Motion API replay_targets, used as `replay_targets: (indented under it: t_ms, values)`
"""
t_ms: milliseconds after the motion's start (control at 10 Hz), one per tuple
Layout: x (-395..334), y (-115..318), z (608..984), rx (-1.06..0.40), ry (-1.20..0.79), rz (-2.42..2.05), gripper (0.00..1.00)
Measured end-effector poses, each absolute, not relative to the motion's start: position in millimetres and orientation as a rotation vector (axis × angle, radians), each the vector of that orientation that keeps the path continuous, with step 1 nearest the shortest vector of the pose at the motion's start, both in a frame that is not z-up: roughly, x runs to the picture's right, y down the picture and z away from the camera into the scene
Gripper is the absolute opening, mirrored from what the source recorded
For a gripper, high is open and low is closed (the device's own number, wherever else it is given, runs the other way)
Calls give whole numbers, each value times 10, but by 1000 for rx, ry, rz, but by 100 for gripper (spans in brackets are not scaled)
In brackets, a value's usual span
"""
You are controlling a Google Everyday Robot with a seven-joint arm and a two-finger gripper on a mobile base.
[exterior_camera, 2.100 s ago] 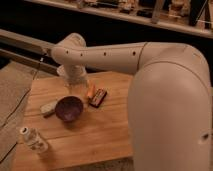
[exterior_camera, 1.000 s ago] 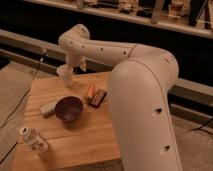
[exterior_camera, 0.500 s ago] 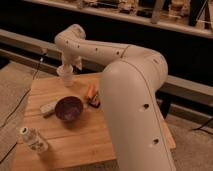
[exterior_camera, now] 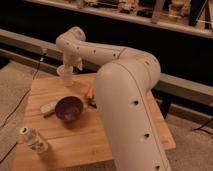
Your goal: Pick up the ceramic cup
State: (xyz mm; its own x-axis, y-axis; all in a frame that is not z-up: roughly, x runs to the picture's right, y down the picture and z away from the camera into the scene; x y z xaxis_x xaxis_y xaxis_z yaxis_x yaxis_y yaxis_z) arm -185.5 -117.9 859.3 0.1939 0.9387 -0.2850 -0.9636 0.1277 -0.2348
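Note:
The ceramic cup (exterior_camera: 65,75) is small and pale white, and it stands near the far left edge of the wooden table (exterior_camera: 75,142). My gripper (exterior_camera: 69,66) hangs at a tilt from the white arm, right over the cup's rim. Its fingers are spread and reach down at the cup's sides. The cup's base seems to rest on the tabletop. The arm's thick forearm sweeps in from the lower right and hides the right part of the table.
A dark purple-brown bowl (exterior_camera: 68,108) sits mid-table in front of the cup. A pale flat object (exterior_camera: 48,107) lies to its left and an orange packet (exterior_camera: 90,93) to its right. A clear bottle (exterior_camera: 34,140) lies at the front left corner. A dark rail runs behind the table.
The arm's elbow and forearm have swung left and fill less of the right side. The gripper has shifted slightly left and stays over the cup. The other objects have not moved.

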Motion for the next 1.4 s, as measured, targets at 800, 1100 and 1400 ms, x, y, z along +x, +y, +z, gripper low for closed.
replay_targets:
  t_ms: [800, 1100, 1400]
  values:
    - [-1954, -1063, 8941, -383, 101, 1390, 65]
    - [-2027, -996, 9003, -389, 117, 1366, 62]
    - [-2066, -1013, 9002, -397, 113, 1361, 32]
